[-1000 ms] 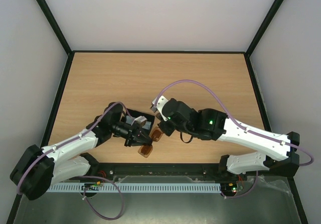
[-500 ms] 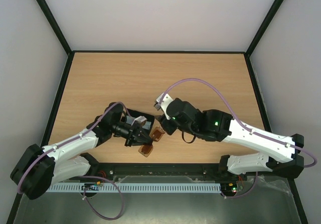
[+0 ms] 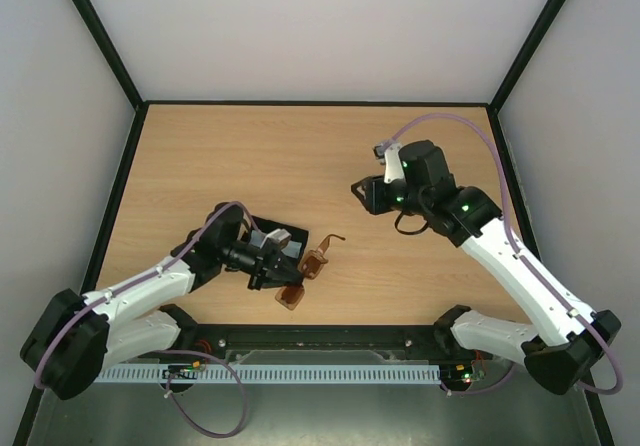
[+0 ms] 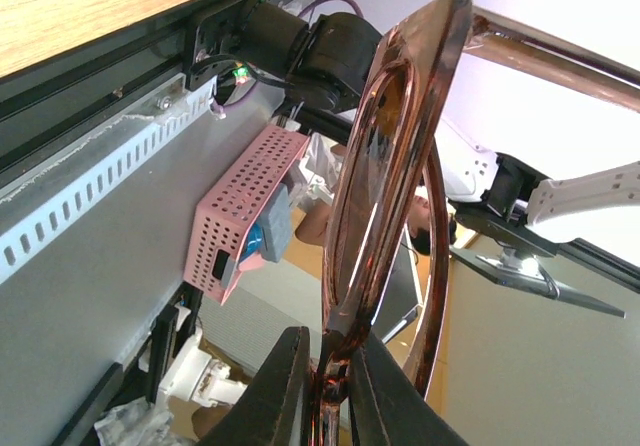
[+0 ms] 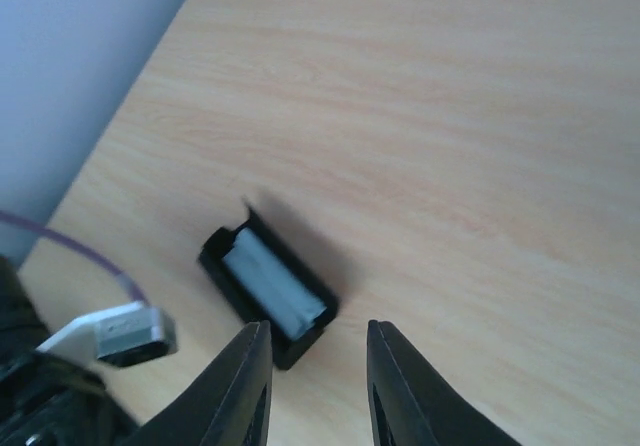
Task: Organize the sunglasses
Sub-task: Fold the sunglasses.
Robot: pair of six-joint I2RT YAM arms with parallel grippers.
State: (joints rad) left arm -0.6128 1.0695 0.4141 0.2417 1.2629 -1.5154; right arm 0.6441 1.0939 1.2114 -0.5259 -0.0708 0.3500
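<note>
Seen from above, the left gripper (image 3: 283, 272) sits over the black case (image 3: 258, 225) and covers most of its inside. The bridge of the sunglasses (image 3: 292, 296) is lost among the dark fingers. The left wrist camera is so close that the sunglasses run off the bottom edge, and one thin arm leaves past the right edge. The right wrist picture is soft all over. The right gripper (image 5: 320, 334) has its fingers (image 5: 245, 386) cropped by the bottom edge, and the left arm (image 5: 30, 406) is a dark blur in the corner.
</note>
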